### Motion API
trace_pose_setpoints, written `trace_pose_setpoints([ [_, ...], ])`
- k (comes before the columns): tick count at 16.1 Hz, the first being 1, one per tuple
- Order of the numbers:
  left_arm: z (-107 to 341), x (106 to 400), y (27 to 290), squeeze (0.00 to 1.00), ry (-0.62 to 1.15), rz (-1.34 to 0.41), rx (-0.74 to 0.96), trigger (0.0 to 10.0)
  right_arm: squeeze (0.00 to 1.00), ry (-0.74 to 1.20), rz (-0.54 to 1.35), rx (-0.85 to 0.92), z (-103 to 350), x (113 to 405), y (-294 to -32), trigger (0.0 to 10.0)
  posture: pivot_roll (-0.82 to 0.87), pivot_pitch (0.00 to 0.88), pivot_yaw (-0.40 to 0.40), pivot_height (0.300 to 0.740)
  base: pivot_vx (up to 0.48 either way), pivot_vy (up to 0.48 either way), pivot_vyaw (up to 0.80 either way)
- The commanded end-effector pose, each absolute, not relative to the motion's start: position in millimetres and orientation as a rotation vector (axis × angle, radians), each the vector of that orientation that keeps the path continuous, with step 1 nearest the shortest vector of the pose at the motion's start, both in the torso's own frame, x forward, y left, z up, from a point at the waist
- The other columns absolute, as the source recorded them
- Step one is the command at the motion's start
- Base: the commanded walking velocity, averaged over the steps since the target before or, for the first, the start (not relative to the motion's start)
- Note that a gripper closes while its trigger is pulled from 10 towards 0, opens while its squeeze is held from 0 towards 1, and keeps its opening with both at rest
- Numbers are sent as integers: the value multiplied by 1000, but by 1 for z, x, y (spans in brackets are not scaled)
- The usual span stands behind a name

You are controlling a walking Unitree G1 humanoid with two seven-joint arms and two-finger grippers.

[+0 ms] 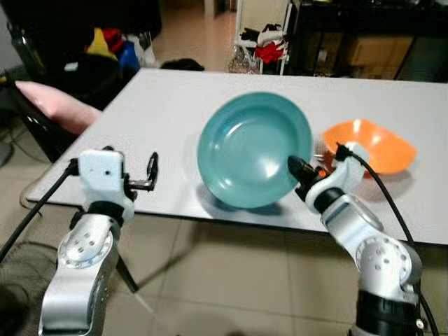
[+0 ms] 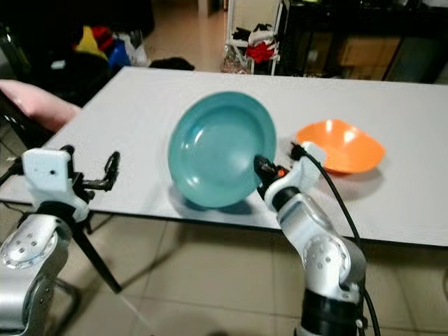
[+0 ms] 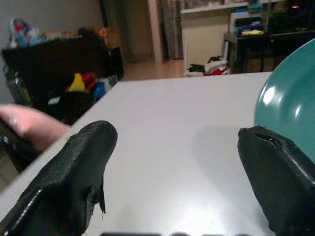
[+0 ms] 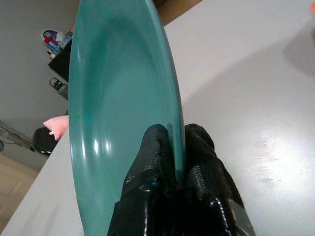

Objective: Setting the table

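Teal and glossy, the round plastic plate point(image 1: 253, 150) hangs in the air, tipped up almost on edge with its hollow face turned to the camera, its lower rim just above the near part of the pale grey desk point(image 1: 161, 105). The right gripper point(image 4: 175, 157) has it by the rim at the lower right: in the right wrist view the two black fingers are pinching the plate's edge between them. The silver right arm reaches up and inward from the robot's right, elbow low, wrist bent toward the plate.

Over on the robot's left, the left gripper point(image 1: 150, 175) hovers at the desk's near edge with its fingers spread wide apart and nothing between them, pointing forward across the surface, with the plate off to its right.

As for progress, it looks early to middling. A shallow orange plastic bowl point(image 1: 369, 143) already sits on the desk, just behind the right wrist. The plate is not yet laid flat, so setting it down is the step in hand, and no cutlery or cups are laid out so far.
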State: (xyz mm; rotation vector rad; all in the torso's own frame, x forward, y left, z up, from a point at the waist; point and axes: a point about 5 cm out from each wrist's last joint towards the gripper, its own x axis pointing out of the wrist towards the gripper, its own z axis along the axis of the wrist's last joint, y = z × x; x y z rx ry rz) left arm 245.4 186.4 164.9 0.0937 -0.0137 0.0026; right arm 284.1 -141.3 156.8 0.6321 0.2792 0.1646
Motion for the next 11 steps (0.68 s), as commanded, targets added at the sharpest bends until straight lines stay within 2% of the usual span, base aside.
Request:
trace_pose_setpoints([
  [1,164,243,186,0,-4,1,99,10000,0,267,137,649,159,286,-147,10000,-103,0,45,740,0,0,0],
  [3,163,241,186,0,-9,-3,119,10000,0,281,142,670,158,287,-145,10000,-104,0,41,740,0,0,0],
  [6,164,240,185,0,-20,1,94,10000,0,331,134,829,154,291,-144,10000,-100,0,36,740,363,0,0],
  [11,164,238,185,0,-15,-1,90,10000,0,372,147,920,153,297,-145,10000,-99,0,34,740,392,0,0],
])
